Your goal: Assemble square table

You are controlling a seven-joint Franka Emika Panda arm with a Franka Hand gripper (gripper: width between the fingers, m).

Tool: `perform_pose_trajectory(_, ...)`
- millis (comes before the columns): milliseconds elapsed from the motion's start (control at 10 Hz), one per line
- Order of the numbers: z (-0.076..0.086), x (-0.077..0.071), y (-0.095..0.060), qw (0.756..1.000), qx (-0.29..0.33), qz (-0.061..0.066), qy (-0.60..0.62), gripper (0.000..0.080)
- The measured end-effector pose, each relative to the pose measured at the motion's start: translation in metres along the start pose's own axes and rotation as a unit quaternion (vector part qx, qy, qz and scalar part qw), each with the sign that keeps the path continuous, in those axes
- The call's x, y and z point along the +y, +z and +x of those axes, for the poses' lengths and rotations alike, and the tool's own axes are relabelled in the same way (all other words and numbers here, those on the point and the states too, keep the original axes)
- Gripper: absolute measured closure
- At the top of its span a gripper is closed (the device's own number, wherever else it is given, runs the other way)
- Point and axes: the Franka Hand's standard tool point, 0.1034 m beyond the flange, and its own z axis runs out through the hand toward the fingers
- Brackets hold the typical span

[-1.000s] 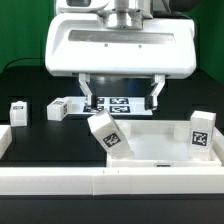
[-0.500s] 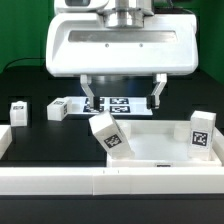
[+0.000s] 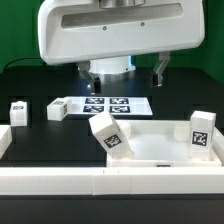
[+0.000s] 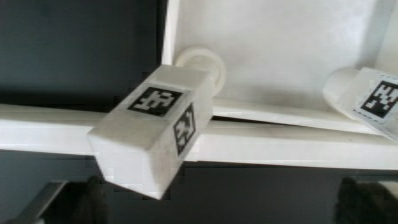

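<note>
The white square tabletop [image 3: 155,147] lies tray-side up at the exterior view's right. One tagged white leg [image 3: 108,133] stands tilted at its near left corner and another leg [image 3: 201,131] stands at its right. Two loose legs [image 3: 18,112] [image 3: 57,108] sit on the black table at the left. My gripper [image 3: 122,82] hangs open and empty above and in front of the tilted leg, apart from it. In the wrist view the tilted leg [image 4: 160,125] sits below the open gripper [image 4: 217,205], with the tabletop [image 4: 285,55] and the second leg [image 4: 374,95] beyond.
The marker board [image 3: 113,103] lies flat behind the tabletop and the gripper. A long low white border rail [image 3: 90,182] runs along the front, with a short piece at the left [image 3: 4,140].
The gripper has risen well above the table, with its fingers still spread. The tilted leg and the other parts have not moved.
</note>
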Motion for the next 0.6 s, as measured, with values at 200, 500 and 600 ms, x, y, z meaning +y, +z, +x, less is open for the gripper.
perform_pose_trajectory(200,0.0,-0.001,0.002,0.999,-0.031,0.007,-0.002,0.015)
perform_pose_trajectory(500,-0.008,0.032,0.01,0.996,-0.077,0.028,0.022,0.015)
perform_pose_trajectory(600,-0.007,0.033,0.011,0.996,-0.076,0.028,0.028,0.015)
